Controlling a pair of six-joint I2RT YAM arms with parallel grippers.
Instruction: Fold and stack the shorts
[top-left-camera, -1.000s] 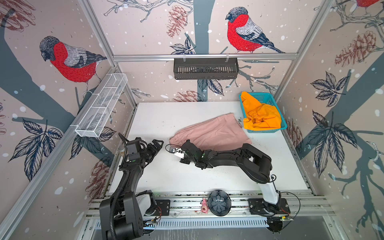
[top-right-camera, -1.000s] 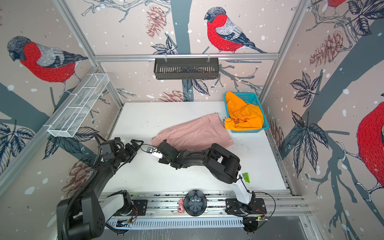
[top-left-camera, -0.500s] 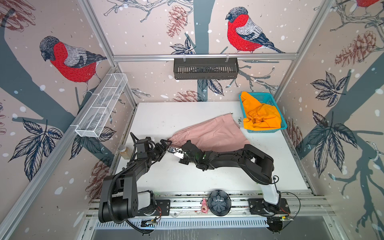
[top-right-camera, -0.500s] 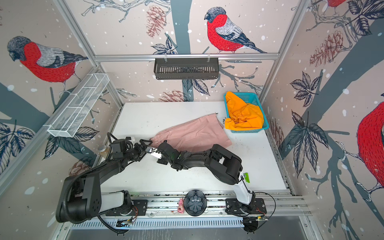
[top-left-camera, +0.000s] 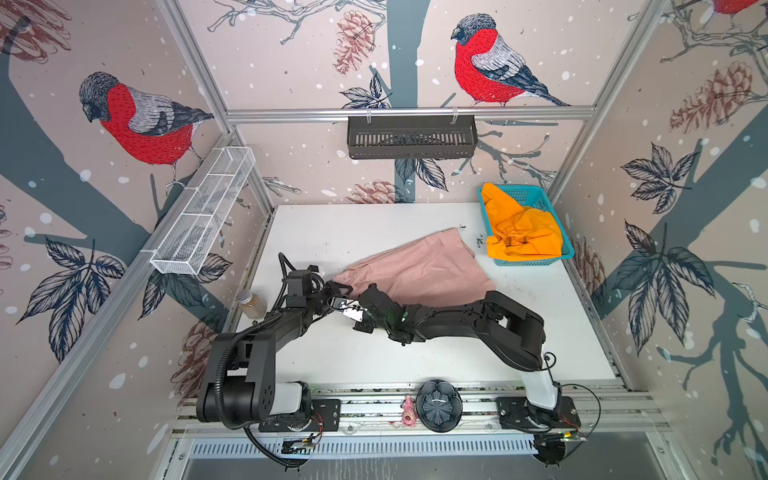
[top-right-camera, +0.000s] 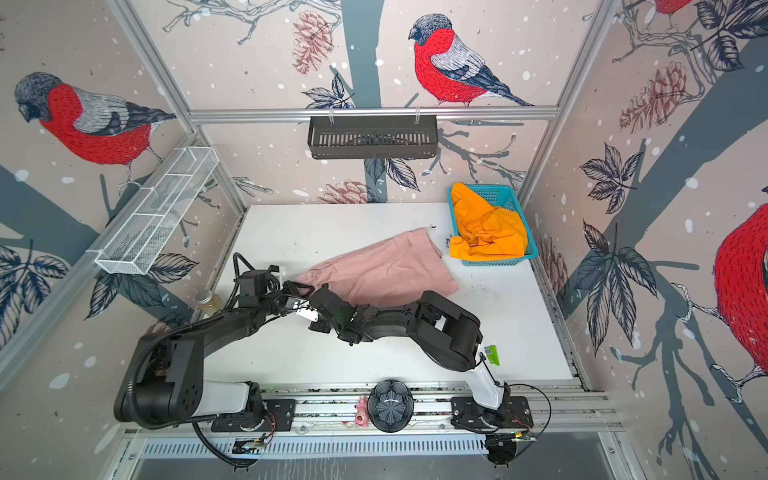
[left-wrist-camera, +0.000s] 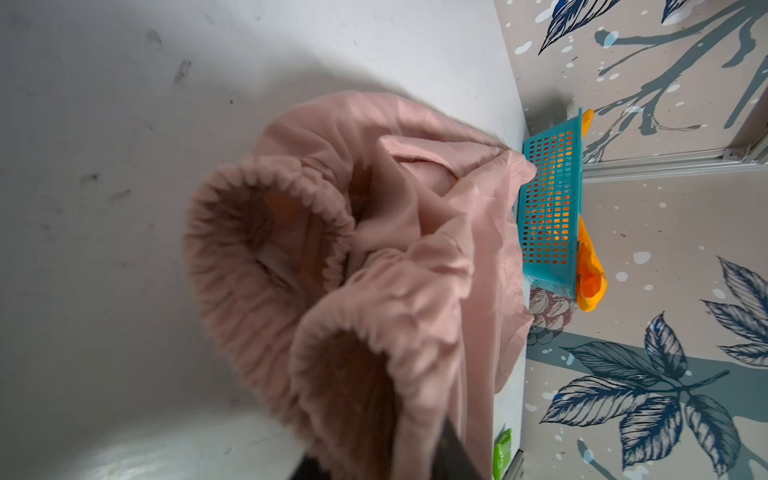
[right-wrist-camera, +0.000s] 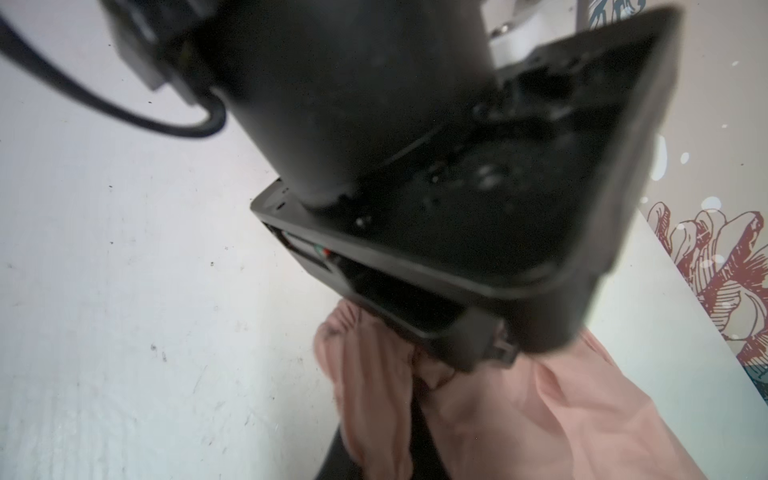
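The pink shorts (top-left-camera: 419, 270) (top-right-camera: 382, 270) lie spread on the white table, waistband end toward the left. My left gripper (top-left-camera: 334, 287) (top-right-camera: 296, 287) is at that end. In the left wrist view, my left gripper (left-wrist-camera: 378, 453) is shut on the pink shorts (left-wrist-camera: 415, 249), with gathered waistband between its dark fingers. My right gripper (top-left-camera: 358, 296) (top-right-camera: 318, 293) reaches across from the right to the same spot. In the blurred right wrist view, pink shorts (right-wrist-camera: 540, 415) bunch around my right gripper (right-wrist-camera: 378, 440); its grip is unclear. The orange shorts (top-left-camera: 519, 232) (top-right-camera: 486, 232) (left-wrist-camera: 590, 270) sit crumpled in the basket.
The teal basket (top-left-camera: 536, 259) (top-right-camera: 498, 259) (left-wrist-camera: 548, 199) stands at the table's back right corner. A small jar (top-left-camera: 250, 303) (top-right-camera: 206, 301) stands at the left edge beside my left arm. A black bowl (top-left-camera: 439, 405) and a pink figure (top-left-camera: 409, 415) rest on the front rail.
My left arm swung in from the table's left edge to the waistband end, and its jaws went from wide open to shut on the fabric. The right arm stayed there.
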